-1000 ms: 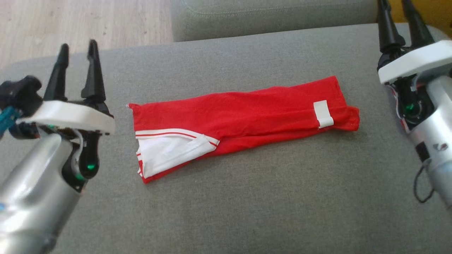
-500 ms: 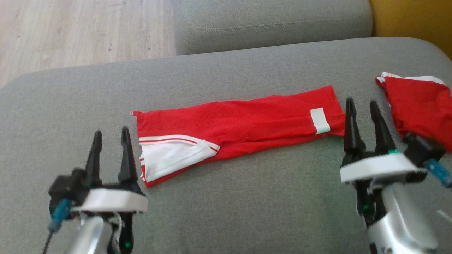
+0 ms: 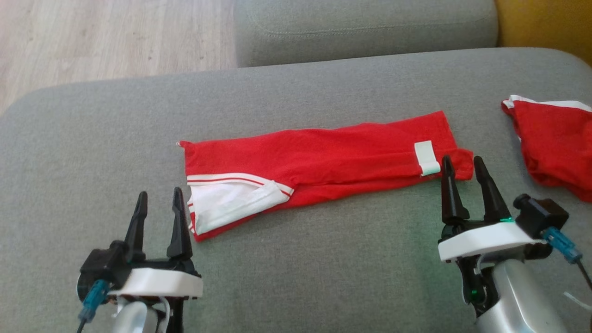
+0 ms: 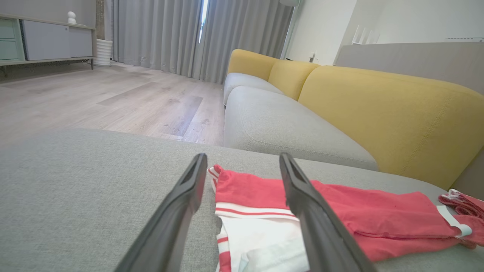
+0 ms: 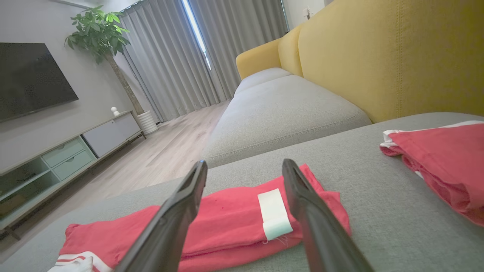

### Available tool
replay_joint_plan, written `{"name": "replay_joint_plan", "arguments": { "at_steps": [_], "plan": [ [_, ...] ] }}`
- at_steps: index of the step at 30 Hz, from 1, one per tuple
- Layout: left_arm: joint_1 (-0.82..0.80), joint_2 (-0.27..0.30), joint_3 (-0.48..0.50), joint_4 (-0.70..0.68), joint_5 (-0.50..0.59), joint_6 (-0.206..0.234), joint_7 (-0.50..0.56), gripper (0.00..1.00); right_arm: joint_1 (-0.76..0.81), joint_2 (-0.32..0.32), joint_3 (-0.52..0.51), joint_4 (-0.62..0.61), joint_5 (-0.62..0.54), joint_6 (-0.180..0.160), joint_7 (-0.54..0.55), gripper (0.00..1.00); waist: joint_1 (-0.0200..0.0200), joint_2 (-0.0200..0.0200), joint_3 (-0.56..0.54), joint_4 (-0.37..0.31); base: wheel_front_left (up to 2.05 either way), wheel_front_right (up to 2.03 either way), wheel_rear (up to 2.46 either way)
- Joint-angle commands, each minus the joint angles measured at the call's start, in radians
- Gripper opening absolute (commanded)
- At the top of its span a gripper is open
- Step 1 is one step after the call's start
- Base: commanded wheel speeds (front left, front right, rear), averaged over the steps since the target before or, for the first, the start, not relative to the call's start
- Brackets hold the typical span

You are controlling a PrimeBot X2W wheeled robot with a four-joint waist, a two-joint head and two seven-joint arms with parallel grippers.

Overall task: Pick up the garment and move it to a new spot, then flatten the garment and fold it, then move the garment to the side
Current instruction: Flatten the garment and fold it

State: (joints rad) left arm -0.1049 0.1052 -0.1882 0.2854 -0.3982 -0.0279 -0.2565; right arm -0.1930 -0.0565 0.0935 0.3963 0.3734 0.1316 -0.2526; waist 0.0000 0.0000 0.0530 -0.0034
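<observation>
Red-and-white fabric garment (image 3: 323,159) laid as long strip. Left tool (image 3: 159,193), right tool (image 3: 461,159) held wide, empty. Folding judged in hand; ends to be gripped next.

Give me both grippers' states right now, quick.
Left gripper: open, holding nothing, near the red garment's white-trimmed end.
Right gripper: open, holding nothing, near its tagged end.

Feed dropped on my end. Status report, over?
Left tool open, empty, at white-trimmed end of garment. Right tool open, empty, at its tagged end. Garment folded long on grey cushion. Second red cloth far right, apart.
</observation>
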Motion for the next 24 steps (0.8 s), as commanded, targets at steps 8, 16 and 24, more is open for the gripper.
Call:
{"name": "replay_joint_plan", "arguments": {
  "at_steps": [8, 16, 24],
  "plan": [
    [-0.087, -0.025, 0.063, -0.017, 0.05, -0.036, -0.005, 1.0, -0.133, 0.006, -0.073, 0.092, -0.009, -0.001, -0.002, 1.0, 0.0, 0.0, 0.057, 0.024, 0.0, 0.0, 0.0],
    [-0.133, -0.042, 0.055, 0.012, 0.074, -0.064, -0.005, 1.0, -0.316, 0.006, -0.26, 0.356, -0.076, -0.001, 0.081, 1.0, 0.0, 0.0, 0.124, 0.062, 0.0, 0.0, 0.0],
    [-0.164, -0.05, 0.05, 0.014, 0.085, -0.078, -0.005, 1.0, -0.448, 0.006, -0.42, 0.596, -0.233, -0.001, 0.118, 1.0, 0.0, 0.0, 0.169, 0.087, 0.0, 0.0, 0.0]
  ]
}}
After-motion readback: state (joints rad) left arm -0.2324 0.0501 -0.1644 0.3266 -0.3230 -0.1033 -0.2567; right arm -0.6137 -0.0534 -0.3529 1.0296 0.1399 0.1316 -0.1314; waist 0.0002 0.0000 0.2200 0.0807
